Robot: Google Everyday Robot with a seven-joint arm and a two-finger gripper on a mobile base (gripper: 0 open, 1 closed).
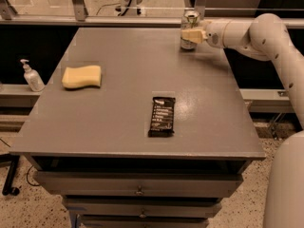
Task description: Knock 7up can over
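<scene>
In the camera view, we see the 7up can point(191, 19) standing up straight. It is at the far end of the grey table point(118, 132), on the right side, close to the back edge. Its long way goes up and down, so it has not tipped yet.

The gripper point(186, 35) comes in from the right, at the end of the white arm point(247, 31). It lies flat, like a pointing hand, and crosses the middle of the can. The gripper is partly open, but we cannot tell if it is closing. We also cannot tell if it touches the can or only sits in front of it.

The can is just to the left of the arm's wrist. We think a push to the left, across the table, would tip it. A push high up on the can should work better than one low down, which might only slide it.

The yellow sponge point(81, 76) and the dark snack bar point(162, 116) lie well apart from the can. A soap bottle point(32, 76) stands off the table on the left.
</scene>
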